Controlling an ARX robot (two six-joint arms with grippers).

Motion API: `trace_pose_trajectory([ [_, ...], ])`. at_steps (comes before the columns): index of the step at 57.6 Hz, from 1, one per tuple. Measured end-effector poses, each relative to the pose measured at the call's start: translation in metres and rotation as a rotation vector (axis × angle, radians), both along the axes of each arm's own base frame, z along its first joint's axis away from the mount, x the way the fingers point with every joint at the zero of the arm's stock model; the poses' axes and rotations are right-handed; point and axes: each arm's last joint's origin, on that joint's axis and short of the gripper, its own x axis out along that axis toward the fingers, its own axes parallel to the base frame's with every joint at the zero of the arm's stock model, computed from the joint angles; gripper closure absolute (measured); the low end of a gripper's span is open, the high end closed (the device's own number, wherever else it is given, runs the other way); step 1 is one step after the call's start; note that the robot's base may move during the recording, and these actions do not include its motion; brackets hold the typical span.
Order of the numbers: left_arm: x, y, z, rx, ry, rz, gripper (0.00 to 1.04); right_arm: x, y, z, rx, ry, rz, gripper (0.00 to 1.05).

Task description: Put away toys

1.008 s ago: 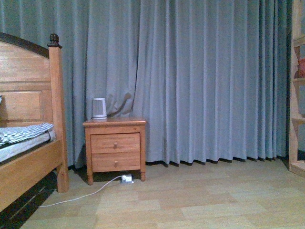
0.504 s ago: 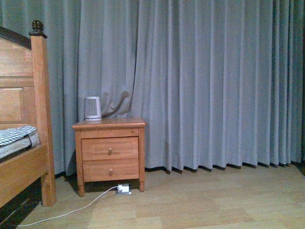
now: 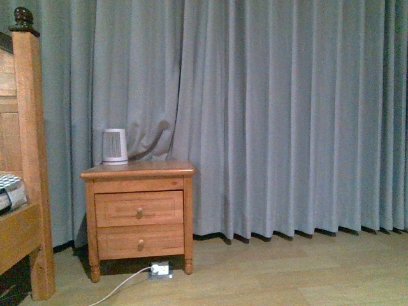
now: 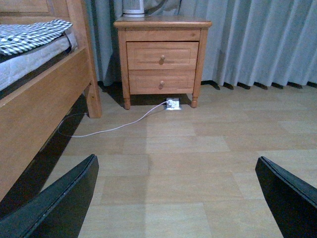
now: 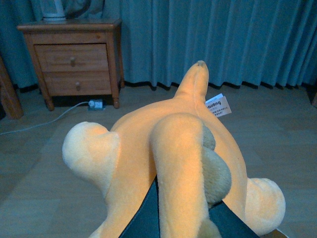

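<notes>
Inspector: Since a second ago the nightstand [image 3: 137,217] and bedpost [image 3: 29,159] have slid left in the front view and loom larger. The shelf at the right edge has dropped out of view. I judge the base to be moving. Grip status?

Operator: Right gripper [image 5: 183,215] is clamped on one limb of the orange plush toy [image 5: 148,148], which is carried clear of the floor. Left gripper [image 4: 173,198] is spread wide, empty, low over the boards.

Inspector: Hazards noted. The hold is on one soft limb, with most of the body outside the jaws, so a jolt could work it loose. White cable [image 3: 125,284] and power strip [image 3: 160,269] lie before the nightstand and could snag the base or the low left arm. No bin shows against the curtain [image 3: 287,115], so the drop point is unconfirmed.
</notes>
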Motion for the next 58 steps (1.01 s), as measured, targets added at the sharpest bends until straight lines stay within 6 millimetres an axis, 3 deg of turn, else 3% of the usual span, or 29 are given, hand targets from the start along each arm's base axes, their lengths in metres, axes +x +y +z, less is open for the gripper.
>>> trace_pose_trajectory([
  [58, 0.0, 0.0, 0.0, 0.0, 0.0, -0.001, 0.06, 0.0, 0.0, 0.0, 0.0, 0.0, 0.0, 0.98],
])
